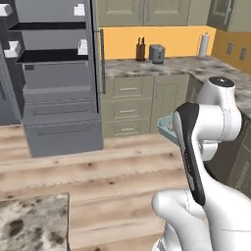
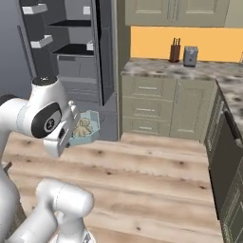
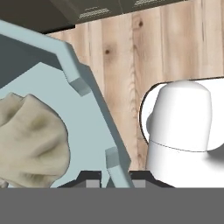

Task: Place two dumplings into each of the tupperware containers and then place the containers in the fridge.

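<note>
My gripper (image 3: 113, 175) is shut on the rim of a pale blue tupperware container (image 3: 87, 113), which I hold in the air above the wooden floor. Crinkled beige dumplings (image 3: 33, 140) lie inside it. In the right base view the container (image 2: 90, 124) with the dumplings (image 2: 81, 128) hangs from my hand, just in front of the fridge (image 2: 71, 47). The fridge (image 1: 54, 73) stands open, dark inside with shelves and white bins. In the left base view one corner of the container (image 1: 165, 125) peeks out from behind my arm.
Beige cabinets with a marble counter (image 1: 147, 68) run right of the fridge, carrying a knife block (image 1: 140, 50), a toaster (image 1: 157, 54) and a paper roll (image 1: 204, 45). A marble counter corner (image 1: 34, 223) lies at the lower left. A dark appliance front (image 2: 225, 156) stands at right.
</note>
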Motion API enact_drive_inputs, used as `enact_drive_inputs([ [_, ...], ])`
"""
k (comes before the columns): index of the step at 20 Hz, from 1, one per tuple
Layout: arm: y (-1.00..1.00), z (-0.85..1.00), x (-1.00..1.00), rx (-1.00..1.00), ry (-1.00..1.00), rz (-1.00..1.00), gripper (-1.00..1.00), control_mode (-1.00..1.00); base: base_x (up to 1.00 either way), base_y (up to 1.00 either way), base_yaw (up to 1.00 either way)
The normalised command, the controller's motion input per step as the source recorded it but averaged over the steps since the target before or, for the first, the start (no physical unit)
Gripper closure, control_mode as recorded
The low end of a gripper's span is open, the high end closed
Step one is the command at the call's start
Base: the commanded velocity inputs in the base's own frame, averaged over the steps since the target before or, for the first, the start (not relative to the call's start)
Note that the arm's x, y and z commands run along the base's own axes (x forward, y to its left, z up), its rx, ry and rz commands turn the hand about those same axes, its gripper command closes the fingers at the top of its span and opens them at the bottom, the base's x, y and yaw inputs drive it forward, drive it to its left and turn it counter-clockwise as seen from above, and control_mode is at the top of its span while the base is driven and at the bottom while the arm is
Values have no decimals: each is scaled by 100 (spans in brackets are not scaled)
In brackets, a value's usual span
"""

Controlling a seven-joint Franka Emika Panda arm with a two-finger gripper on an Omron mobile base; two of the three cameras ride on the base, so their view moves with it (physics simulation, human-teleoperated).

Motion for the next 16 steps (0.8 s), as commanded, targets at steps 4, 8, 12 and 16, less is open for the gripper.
enact_drive_inputs([
  [4,0,0,0,0,0,0,100,100,100,-28,0],
  [8,0,0,0,0,0,0,100,100,100,-4,0],
  [12,0,0,0,0,0,0,100,100,100,0,0],
  [16,0,0,0,0,0,0,100,100,100,66,0],
])
